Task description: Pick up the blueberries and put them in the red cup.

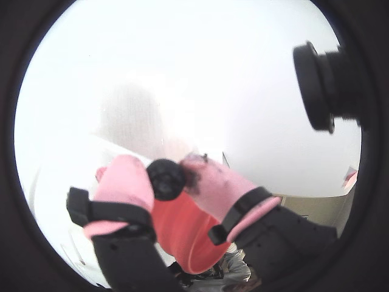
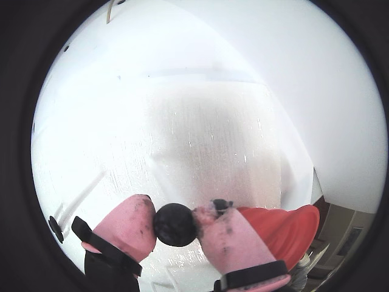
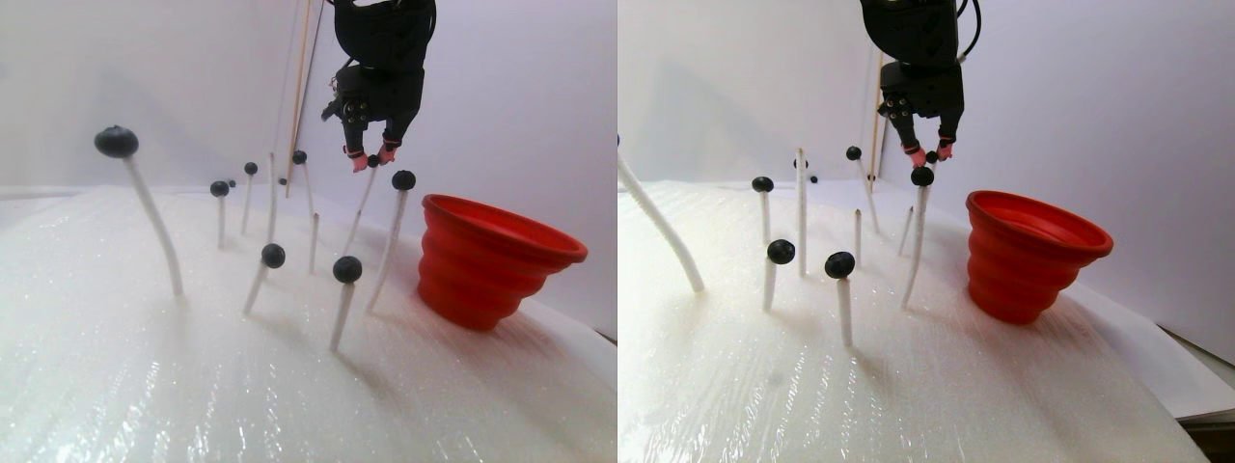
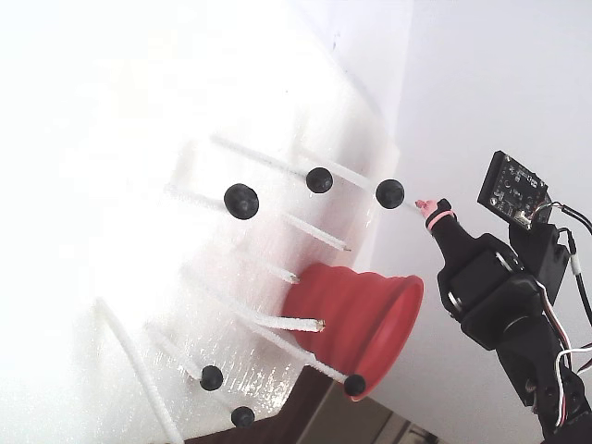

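the pink-tipped gripper (image 2: 175, 224) is pinched on one blueberry (image 2: 174, 224), its fingers narrow, in the air above the white foam. in the stereo pair view the red cup (image 3: 494, 260) stands on the foam to the right, just right of the white rods (image 3: 340, 313) carrying the other blueberries (image 3: 347, 269).

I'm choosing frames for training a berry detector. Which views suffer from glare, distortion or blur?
Both wrist views are fisheye circles with black corners and a washed-out white background, though the blueberry in the gripper stays sharp; the fixed view lies on its side, its foam blown out by overexposure; the stereo pair view is evenly lit, with only mild sheen near the red cup.
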`<state>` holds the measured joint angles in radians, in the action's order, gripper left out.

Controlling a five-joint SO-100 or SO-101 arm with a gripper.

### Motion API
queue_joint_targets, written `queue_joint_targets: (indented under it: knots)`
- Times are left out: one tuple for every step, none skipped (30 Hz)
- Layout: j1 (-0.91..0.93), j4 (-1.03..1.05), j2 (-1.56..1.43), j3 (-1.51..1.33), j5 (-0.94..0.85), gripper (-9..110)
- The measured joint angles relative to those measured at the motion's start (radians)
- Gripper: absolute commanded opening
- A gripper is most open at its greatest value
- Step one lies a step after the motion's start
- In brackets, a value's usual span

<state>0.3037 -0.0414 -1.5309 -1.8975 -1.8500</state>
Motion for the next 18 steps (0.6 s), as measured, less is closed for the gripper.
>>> queue_joint_targets:
  knots:
    - [0.000,0.000,0.000,0.000,0.000,11]
    - [0.000,0.000,-0.002,-0.005,0.002,11]
    - [0.000,0.000,-0.002,-0.009,0.000,11]
    - [0.000,0.000,-0.002,-0.014,0.000,11]
    - [0.000,0.000,-0.002,-0.015,0.000,11]
    - [0.000,-0.002,-0.005,-0.020,0.000,11]
    - [0.000,-0.002,-0.008,-0.023,0.000,11]
    - [0.000,-0.002,-0.008,-0.025,0.000,11]
    - [0.000,-0.002,-0.011,-0.028,0.000,11]
    - [0.000,-0.002,-0.014,-0.032,0.000,11]
    - [0.000,-0.002,-0.017,-0.035,0.002,11]
    - [0.000,-0.002,-0.021,-0.037,0.000,11]
    - [0.000,-0.002,-0.028,-0.040,0.000,11]
    - [0.000,-0.002,-0.034,-0.044,0.003,11]
    - [0.000,-0.002,-0.038,-0.049,0.008,11]
    - [0.000,-0.002,-0.041,-0.052,0.012,11]
    - [0.000,-0.002,-0.049,-0.061,0.014,11]
    - [0.000,-0.002,-0.054,-0.066,0.015,11]
